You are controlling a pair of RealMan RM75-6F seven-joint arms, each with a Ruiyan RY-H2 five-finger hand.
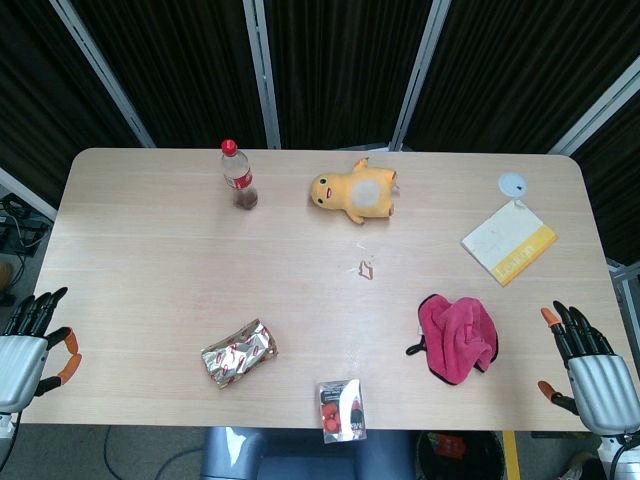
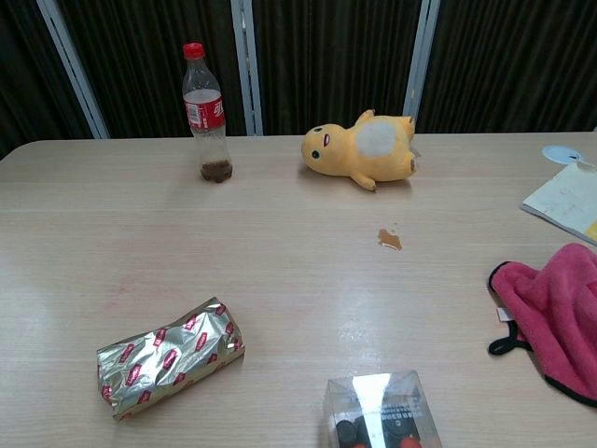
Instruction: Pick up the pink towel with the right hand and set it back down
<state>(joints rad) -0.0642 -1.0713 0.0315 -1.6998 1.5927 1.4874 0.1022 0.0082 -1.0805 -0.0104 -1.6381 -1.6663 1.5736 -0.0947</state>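
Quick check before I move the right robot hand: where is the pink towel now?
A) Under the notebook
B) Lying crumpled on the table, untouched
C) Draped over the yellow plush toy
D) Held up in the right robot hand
B: the pink towel lies crumpled on the table, while the right robot hand sits apart at the table's edge, fingers spread and holding nothing.

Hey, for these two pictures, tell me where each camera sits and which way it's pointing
Head view: high above the near edge, looking steeply down on the whole table; left robot hand and right robot hand show at the bottom corners.
Chest view: low at the near edge, facing across the table toward the dark curtains; nothing of the robot's body shows.
Shared: pink towel, yellow plush, bottle, foil packet.
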